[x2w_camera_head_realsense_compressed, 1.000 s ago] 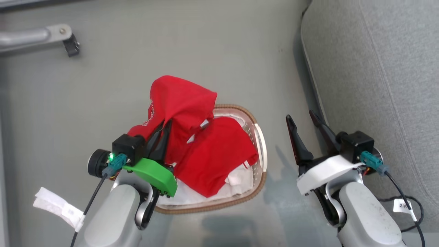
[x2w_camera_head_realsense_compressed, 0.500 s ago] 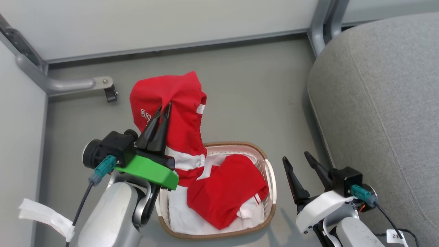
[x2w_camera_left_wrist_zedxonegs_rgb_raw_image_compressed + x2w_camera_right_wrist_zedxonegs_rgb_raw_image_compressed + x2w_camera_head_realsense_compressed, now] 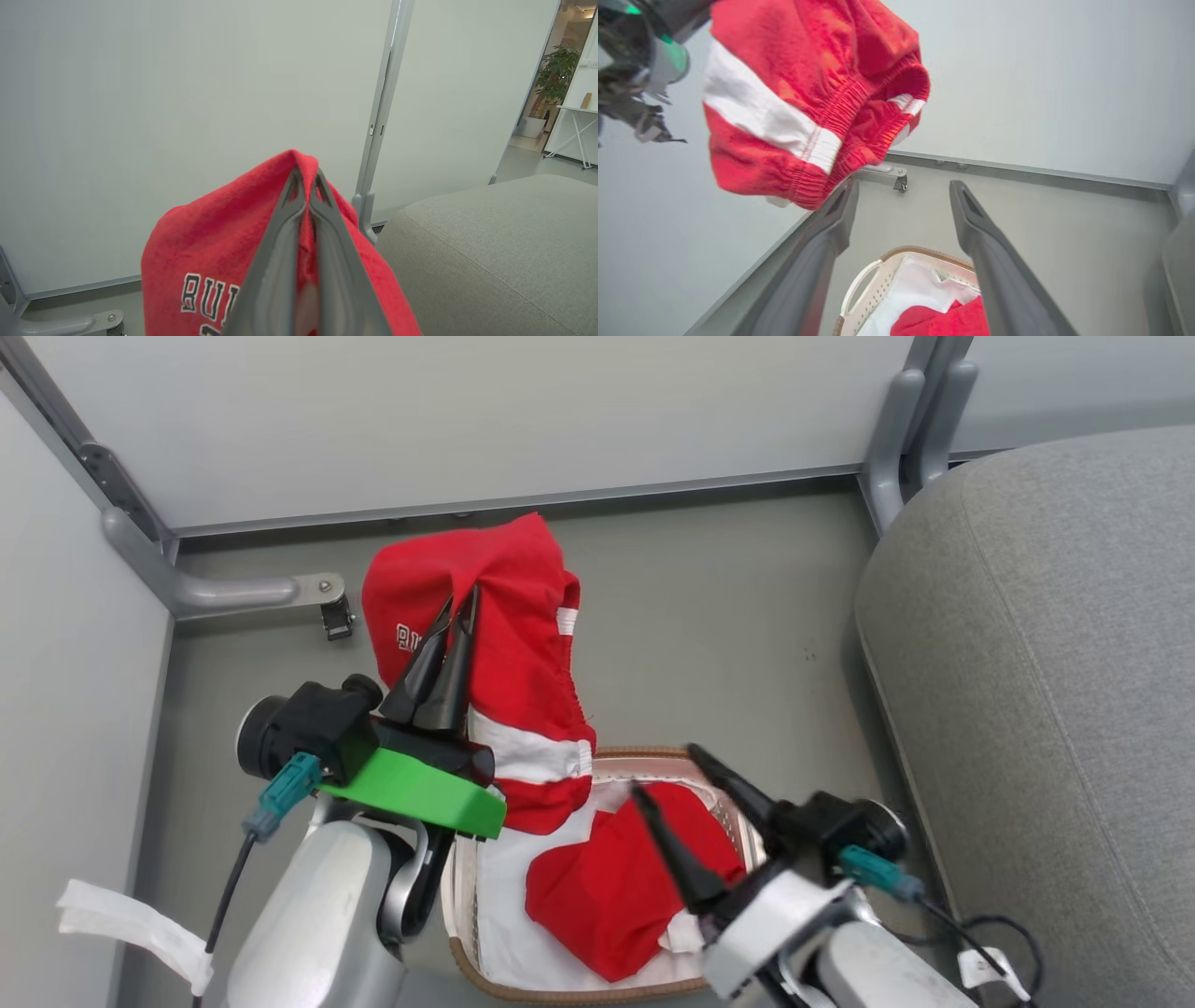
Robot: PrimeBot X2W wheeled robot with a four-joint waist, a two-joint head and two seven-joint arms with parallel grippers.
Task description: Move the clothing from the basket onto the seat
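Note:
My left gripper (image 3: 457,602) is shut on the bright red clothing (image 3: 509,653), which hangs from it above the floor, white stripe and dark lettering showing. In the left wrist view the left gripper (image 3: 306,175) pinches a fold of the clothing (image 3: 210,252). The basket (image 3: 653,753) stands below with its white liner and another red piece (image 3: 607,896) inside. My right gripper (image 3: 667,773) hovers open over the basket. In the right wrist view the right gripper (image 3: 903,186) points past the hanging clothing (image 3: 808,93), above the basket (image 3: 864,289). The grey seat (image 3: 1046,663) lies to the right.
Pale wall panels close the back and left. A grey metal frame leg with a caster (image 3: 327,607) juts out at the left, and a grey post (image 3: 896,429) stands at the seat's corner. A black cable (image 3: 1008,933) hangs from my right arm by the seat.
The head camera has tilted up. My left gripper has lifted the red clothing clear of the basket. The right gripper has swung left, from beside the seat to over the basket.

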